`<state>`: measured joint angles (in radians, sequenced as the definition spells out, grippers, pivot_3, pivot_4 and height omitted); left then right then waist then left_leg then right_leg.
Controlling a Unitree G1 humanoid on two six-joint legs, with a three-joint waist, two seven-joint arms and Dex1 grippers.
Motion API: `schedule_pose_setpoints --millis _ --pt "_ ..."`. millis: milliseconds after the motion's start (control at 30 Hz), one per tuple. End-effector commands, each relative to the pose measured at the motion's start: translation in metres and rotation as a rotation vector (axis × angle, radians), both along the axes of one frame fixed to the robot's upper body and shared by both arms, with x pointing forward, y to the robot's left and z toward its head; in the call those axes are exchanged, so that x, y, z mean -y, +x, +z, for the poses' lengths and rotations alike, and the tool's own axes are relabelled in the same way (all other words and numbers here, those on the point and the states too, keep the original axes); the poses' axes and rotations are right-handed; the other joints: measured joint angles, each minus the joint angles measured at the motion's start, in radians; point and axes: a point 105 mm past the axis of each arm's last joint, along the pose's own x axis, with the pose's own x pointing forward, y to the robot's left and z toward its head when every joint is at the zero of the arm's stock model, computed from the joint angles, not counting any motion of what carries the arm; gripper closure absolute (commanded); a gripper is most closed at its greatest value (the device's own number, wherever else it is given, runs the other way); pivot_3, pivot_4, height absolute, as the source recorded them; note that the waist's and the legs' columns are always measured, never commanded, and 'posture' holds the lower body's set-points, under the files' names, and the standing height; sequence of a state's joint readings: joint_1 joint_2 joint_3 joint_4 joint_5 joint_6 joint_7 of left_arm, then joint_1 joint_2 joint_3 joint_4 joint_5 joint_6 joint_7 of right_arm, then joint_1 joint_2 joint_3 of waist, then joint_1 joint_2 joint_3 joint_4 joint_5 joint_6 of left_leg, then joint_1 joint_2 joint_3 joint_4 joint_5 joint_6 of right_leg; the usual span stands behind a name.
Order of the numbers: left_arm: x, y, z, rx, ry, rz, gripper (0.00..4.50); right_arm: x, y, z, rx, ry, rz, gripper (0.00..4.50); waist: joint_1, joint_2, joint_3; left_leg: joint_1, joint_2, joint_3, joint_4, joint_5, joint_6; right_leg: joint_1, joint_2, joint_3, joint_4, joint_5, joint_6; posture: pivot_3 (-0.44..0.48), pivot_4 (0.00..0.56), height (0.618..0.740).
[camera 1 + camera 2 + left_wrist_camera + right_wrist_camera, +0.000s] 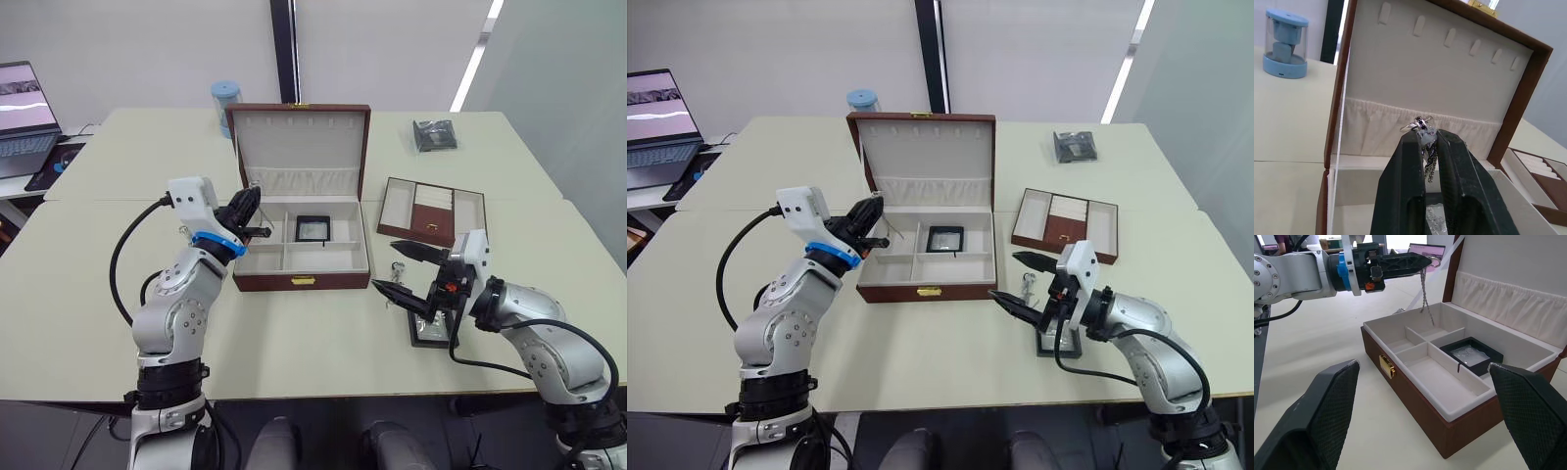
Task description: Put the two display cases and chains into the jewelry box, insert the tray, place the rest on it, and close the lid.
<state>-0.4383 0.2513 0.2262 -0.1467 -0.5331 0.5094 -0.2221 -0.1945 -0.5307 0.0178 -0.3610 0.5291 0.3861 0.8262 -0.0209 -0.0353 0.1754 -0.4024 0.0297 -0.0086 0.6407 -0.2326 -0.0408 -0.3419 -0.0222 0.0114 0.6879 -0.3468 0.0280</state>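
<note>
Left tool [1422, 262] clamps a silver dangling chain [1424, 298] above the open reddish-brown leatherette jewelry box [300, 280]; right tool [404, 268], fingers apart, hovers over a black square display case [429, 333].

Jewelry box [1415, 396]: reddish-brown leatherette, faint sheen; matt cream cloth lining; polished gold metal clasp [1386, 366]. Chain [1424, 301]: bright silvery metal. Right pincer pads [1334, 404]: black, cross-hatched rubbery texture. Table [294, 343]: smooth, matt, pale.
</note>
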Motion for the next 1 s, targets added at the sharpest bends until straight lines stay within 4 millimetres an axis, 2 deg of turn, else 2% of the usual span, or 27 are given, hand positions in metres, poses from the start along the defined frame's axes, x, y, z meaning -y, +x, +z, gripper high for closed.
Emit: schedule_pose_setpoints --millis 33,767,833,1000 --pt "0.004 0.002 0.010 0.051 0.020 -0.016 4.41 0.003 -0.005 0.013 0.051 0.016 -0.010 0.00 0.000 0.000 0.000 0.000 0.000 0.000 0.000 0.000 0.000 0.000 0.000 0.000 0.000 0.000 0.000 0.000 0.150 0.740" --pt "0.000 0.008 -0.004 0.019 0.032 0.011 4.41 0.001 -0.007 0.010 0.038 0.017 -0.015 0.00 0.000 0.000 0.000 0.000 0.000 0.000 0.000 0.000 0.000 0.000 0.000 0.000 -0.001 0.000 0.000 0.000 0.150 0.740" --pt "0.000 0.008 -0.008 0.010 0.032 0.016 3.70 0.000 -0.006 0.011 0.037 0.017 -0.015 0.00 0.000 0.000 0.000 0.000 0.000 0.000 0.000 0.000 0.000 0.000 0.000 0.000 0.000 0.000 0.000 0.000 0.150 0.740" --pt "0.001 0.008 -0.013 -0.006 0.036 0.015 2.36 0.000 -0.007 0.011 0.035 0.017 -0.014 0.00 0.000 0.000 0.000 0.000 0.000 0.000 0.000 0.000 0.000 0.000 0.000 0.000 -0.001 0.000 0.000 0.000 0.150 0.740"
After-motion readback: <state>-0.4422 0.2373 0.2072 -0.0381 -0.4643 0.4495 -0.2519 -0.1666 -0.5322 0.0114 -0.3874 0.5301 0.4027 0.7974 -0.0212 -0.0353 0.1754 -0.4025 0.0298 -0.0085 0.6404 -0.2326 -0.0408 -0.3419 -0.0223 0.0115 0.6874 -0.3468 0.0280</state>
